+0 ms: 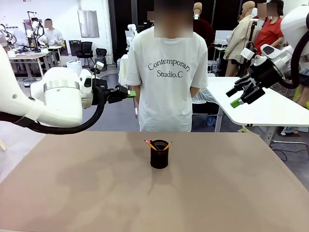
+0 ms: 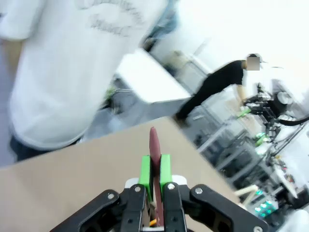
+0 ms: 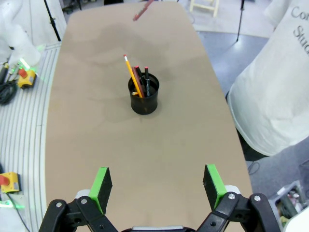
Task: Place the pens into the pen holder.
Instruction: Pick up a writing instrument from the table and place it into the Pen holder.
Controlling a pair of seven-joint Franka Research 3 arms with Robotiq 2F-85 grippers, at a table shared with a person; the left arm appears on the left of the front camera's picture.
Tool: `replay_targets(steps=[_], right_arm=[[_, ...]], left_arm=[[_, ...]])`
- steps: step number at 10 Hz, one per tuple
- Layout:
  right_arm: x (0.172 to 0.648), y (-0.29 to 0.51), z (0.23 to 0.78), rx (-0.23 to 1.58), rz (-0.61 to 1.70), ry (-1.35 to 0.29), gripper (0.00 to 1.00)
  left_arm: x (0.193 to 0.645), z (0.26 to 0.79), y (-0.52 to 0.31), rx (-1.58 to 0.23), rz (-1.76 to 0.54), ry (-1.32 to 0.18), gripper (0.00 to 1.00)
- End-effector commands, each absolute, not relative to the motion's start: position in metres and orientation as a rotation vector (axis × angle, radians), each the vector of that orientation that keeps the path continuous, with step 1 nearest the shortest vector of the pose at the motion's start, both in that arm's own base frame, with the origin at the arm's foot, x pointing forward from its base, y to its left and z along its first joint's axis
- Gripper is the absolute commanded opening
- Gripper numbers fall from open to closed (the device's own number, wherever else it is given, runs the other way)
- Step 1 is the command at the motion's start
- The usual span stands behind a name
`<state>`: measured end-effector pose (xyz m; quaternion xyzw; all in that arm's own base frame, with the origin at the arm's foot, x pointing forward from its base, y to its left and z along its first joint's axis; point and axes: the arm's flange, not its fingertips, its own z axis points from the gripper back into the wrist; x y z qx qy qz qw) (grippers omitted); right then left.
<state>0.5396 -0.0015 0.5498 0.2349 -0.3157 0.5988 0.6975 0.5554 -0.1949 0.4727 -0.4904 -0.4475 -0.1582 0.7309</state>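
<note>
The black mesh pen holder (image 1: 159,155) stands upright at the table's middle, also seen in the right wrist view (image 3: 143,98). A yellow-orange pencil (image 3: 132,75) and a black pen with a red end (image 3: 146,78) lean inside it, with another dark red-tipped stick between them. My left gripper (image 2: 155,169) is shut on the dark reddish-brown pen (image 2: 154,145), which sticks out past the green pads. It hangs high above the table's left side (image 1: 128,93). My right gripper (image 3: 157,186) is open and empty, raised at the far right (image 1: 244,94).
A person in a white T-shirt (image 1: 166,77) stands at the table's far edge. The tan table (image 1: 72,188) is bare around the holder. A white table (image 1: 270,106) stands behind on the right. A reddish pen end (image 3: 141,10) shows at the right wrist view's top edge.
</note>
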Motion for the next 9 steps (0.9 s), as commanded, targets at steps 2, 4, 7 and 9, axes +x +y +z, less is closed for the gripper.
replay_targets(steps=[2,4,7,9], right_arm=[[0.536,-0.001,0.553,0.532,1.319,-0.696,1.00],[0.536,-0.001,0.553,0.532,1.319,-0.696,1.00],[0.536,-0.001,0.553,0.532,1.319,-0.696,1.00],[0.536,-0.001,0.553,0.532,1.319,-0.696,1.00]], left_arm=[[0.541,0.455,-0.206,-1.253,-0.433,-1.077,0.00],[0.538,0.457,-0.230,-1.157,-0.523,-1.211,0.00],[0.528,0.442,-0.274,-0.945,-0.629,-1.370,0.00],[0.523,0.434,-0.285,-0.923,-0.697,-1.397,0.00]])
